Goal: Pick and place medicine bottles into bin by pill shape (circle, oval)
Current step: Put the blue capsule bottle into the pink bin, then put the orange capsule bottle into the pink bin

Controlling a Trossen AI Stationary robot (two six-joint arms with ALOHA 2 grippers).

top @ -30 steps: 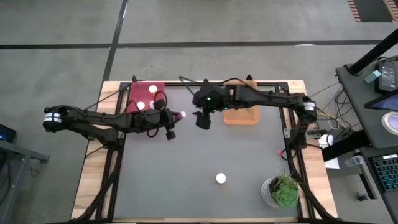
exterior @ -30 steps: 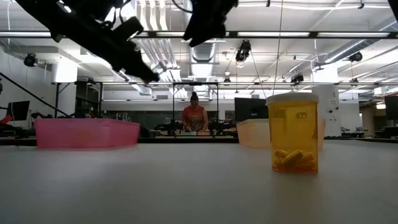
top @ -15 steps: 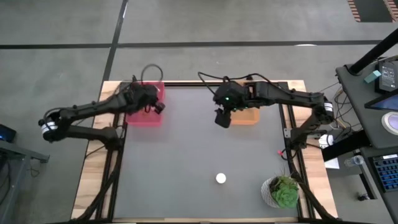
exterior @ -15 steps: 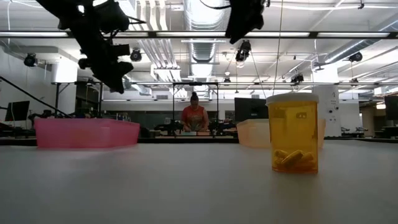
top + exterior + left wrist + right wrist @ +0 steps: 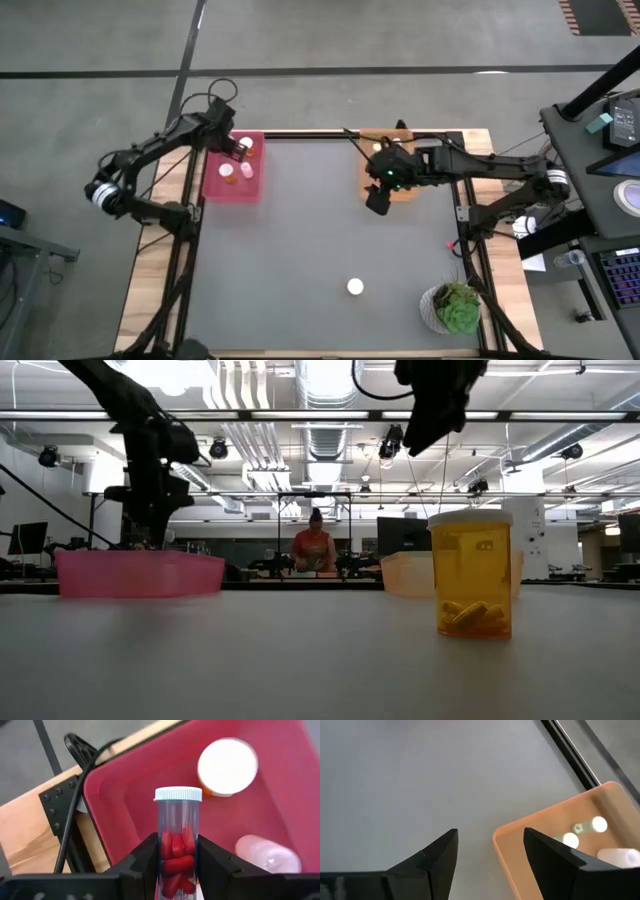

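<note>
My left gripper (image 5: 240,148) is over the pink bin (image 5: 212,182) at the far left, shut on a clear bottle of red oval pills with a white cap (image 5: 177,832). Three more bottles (image 5: 229,172) lie in that bin. My right gripper (image 5: 378,200) is open and empty by the near left corner of the orange bin (image 5: 405,192), which holds several bottles (image 5: 597,825). An amber bottle with a white cap (image 5: 355,287) stands on its base on the table, also seen in the low view (image 5: 471,573). My left gripper pinches the clear bottle's body below the cap (image 5: 177,855) between its two fingers (image 5: 146,862), one on each side. The fingers come from above. The bottle is lifted clear over the pink bin's floor (image 5: 150,775), its cap end away from the wrist.
A green plant in a white pot (image 5: 457,308) stands at the near right corner. The table's dark top (image 5: 300,260) lies between the bins and the amber bottle. A person (image 5: 313,548) stands far behind the table in the low view.
My left gripper has carried the clear bottle from just right of the pink bin toward the far left, over the bin. My right gripper has gone toward the table's right edge, along the orange bin's near left corner.
</note>
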